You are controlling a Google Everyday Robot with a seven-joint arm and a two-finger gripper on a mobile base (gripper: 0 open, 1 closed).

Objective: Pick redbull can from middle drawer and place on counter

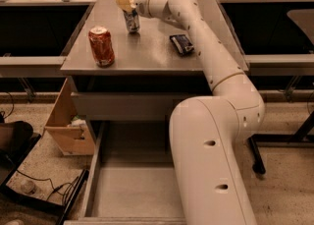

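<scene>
Your claw (pixel 126 3) sits atop the slim silver-and-blue redbull can (pixel 131 22) on the flat grey counter (pixel 147 54). You cannot tell its grip, and the can's label is unreadable.

My gripper (pixel 125 2) is at the far side of the counter (pixel 147 54), right on top of the redbull can (pixel 131 21), which stands upright on the counter. I see a red soda can (pixel 101 46) upright near the front left edge, well apart from it. A dark flat packet (pixel 181 43) lies to the right, beside my arm (pixel 216 71). Below, the middle drawer (pixel 132 194) stands open. A cardboard box (pixel 66 130) sits on the floor at its left.
</scene>
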